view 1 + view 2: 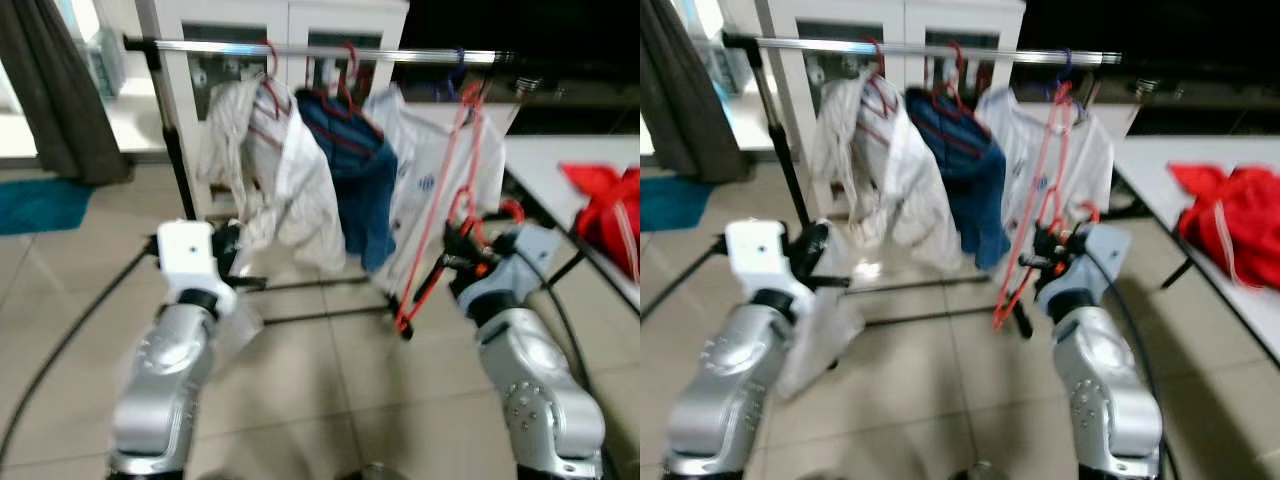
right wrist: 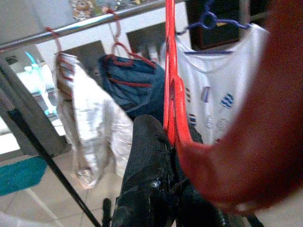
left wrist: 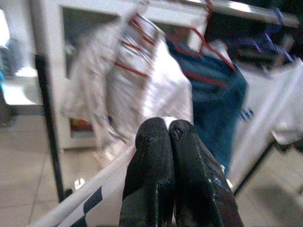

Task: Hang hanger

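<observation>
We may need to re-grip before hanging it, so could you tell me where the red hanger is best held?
Hold the red hanger on its straight neck just under the hook, coming from the robot's side. It leans up toward the rail, so a high grip steers the hook best. The right hand now grips it near the neck.

I stand in a home laundry area: beige tiled floor [image 1: 330, 390], chrome garment rail [image 1: 330, 48] with hung clothes at 12 o'clock, white glazed cabinet [image 1: 290, 20] behind, dark curtain [image 1: 55, 90] at 10 o'clock.
</observation>
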Controlling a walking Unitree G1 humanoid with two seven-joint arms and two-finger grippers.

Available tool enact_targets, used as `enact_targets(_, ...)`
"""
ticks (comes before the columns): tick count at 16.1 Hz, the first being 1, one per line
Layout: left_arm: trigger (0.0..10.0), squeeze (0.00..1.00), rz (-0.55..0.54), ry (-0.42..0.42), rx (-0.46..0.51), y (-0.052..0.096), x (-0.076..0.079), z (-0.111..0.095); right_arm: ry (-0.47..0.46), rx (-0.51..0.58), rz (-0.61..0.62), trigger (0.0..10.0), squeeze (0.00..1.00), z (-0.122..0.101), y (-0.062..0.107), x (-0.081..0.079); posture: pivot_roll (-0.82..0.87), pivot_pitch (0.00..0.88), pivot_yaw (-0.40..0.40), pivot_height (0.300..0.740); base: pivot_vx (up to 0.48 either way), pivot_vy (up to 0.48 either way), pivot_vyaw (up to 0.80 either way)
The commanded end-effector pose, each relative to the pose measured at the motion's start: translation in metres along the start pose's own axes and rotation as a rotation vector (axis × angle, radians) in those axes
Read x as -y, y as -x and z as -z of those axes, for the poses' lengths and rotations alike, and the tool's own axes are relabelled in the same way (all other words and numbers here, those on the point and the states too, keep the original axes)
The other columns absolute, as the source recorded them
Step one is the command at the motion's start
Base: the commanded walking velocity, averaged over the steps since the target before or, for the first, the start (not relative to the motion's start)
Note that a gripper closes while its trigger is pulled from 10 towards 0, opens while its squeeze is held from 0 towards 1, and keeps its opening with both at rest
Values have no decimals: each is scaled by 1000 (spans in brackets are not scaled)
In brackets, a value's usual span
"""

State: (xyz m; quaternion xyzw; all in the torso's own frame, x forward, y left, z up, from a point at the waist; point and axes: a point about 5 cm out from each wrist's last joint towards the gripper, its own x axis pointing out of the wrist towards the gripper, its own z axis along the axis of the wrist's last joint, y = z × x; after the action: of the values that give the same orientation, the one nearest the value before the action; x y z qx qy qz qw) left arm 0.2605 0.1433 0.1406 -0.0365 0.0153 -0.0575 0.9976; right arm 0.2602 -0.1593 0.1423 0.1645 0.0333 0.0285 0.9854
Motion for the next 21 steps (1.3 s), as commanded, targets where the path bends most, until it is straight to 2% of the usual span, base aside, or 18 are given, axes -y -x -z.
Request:
enact_targets(1,10000,0,15,-27,43,-2,5,-8,-3,8,10,10000,0,-2,0,0,118,43,-49,740,0,0,-800)
enact_targets(4,10000,0,45,-38,12,-4,7,-7,-26,15,33,10000,0,-2,-3,4,124,41,-49,740,0,0,-800)
enact_targets(6,10000,0,101,-55,23,-3,8,-11,50,-23,43,10000,0,0,-6,6,122,52,-77,740,0,0,-800)
enact_targets(10,10000,0,72,-71,32,-1,6,-10,118,-101,70,10000,0,7,-7,9,125,61,-90,740,0,0,-800)
enact_targets(11,10000,0,74,-68,33,-1,6,-11,120,-101,71,10000,0,7,-7,9,125,61,-90,740,0,0,-800)
enact_targets(13,10000,0,88,-58,29,0,8,-10,57,-111,96,10000,0,11,-4,13,119,64,-79,740,0,0,-800)
enact_targets(21,10000,0,95,-53,21,1,9,-11,63,-123,132,10000,0,11,0,17,115,82,-79,740,0,0,-800)
